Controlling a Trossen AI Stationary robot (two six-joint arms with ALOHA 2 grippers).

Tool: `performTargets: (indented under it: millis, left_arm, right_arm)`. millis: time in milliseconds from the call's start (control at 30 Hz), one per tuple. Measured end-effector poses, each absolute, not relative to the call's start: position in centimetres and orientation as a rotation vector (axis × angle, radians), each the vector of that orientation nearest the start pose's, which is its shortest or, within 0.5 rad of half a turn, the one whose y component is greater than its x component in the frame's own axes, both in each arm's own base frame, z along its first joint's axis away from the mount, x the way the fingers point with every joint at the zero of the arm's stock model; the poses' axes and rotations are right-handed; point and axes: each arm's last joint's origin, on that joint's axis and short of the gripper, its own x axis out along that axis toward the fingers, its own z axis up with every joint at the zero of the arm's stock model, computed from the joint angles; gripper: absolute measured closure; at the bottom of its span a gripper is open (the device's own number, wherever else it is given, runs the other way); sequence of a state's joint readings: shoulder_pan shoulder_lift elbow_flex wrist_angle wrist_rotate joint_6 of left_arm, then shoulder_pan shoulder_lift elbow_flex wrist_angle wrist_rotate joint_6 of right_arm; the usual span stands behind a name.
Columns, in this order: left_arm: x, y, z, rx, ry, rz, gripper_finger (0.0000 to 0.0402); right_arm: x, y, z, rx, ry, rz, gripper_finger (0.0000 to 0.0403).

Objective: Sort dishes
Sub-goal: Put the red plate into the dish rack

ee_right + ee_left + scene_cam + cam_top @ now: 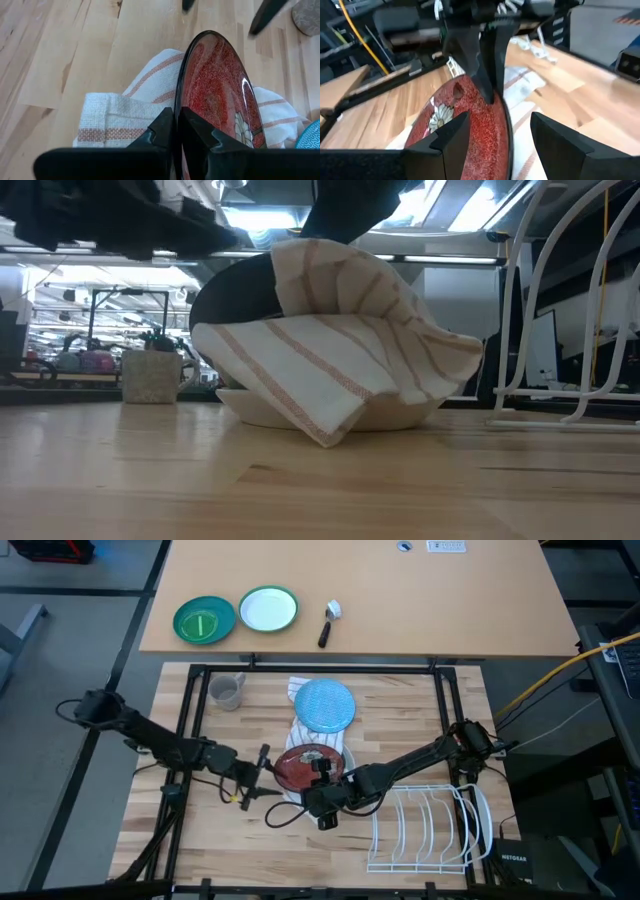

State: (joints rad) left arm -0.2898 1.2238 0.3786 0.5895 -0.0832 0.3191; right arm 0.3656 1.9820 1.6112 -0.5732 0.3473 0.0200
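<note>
The dark red plate point(220, 90) with white flower marks and a glossy black rim stands tilted up on edge near the middle of the wooden table point(400, 730), and the right gripper point(176, 122) is clamped on its rim: in the right wrist view the two dark fingers pinch the plate's edge between them, one on the black underside, one on the speckled red face. From above, this gripper point(322, 802) sits at the near edge of the plate point(305, 765), its arm reaching in from the right side of the table. The left gripper point(497, 145) faces the same plate from the other side with its fingers spread apart; the plate's rim point(470, 125) lies between them in the left wrist view, though whether they touch it cannot be told. In the high view this gripper point(258, 768) is just beside the plate's left edge. Under and around the plate lies a white dish towel with tan stripes point(120, 120), bunched up; in the low view the towel point(330, 350) drapes over a pale dish whose rim point(235, 402) shows beneath it. Just beyond lies a light blue plate point(326, 704), flat on the towel's far end. A small grey mug point(227, 692) stands to the far left, and a white wire dish rack point(425, 830) sits at the near right. On the separate table behind are a bright green plate point(204, 620) and a green-rimmed white plate point(268, 609).
</note>
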Motion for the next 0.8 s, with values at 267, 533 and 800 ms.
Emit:
performTargets:
  millis: [267,533,800]
  left_arm:
    - [24.3,-6.7,16.3,0.378,0.331,-0.242,0.0201]
    - [25.4,-6.1,14.9,0.492,0.409,-0.110,0.0217]
    - [25.6,-6.0,14.9,0.499,0.417,-0.102,0.0307]
  right_arm:
    - [40.6,14.5,23.6,-0.310,0.884,0.008,0.0369]
    - [40.7,14.5,23.6,-0.306,0.874,0.008,0.0369]
    - [40.8,14.5,23.7,-0.301,0.864,0.008,0.0368]
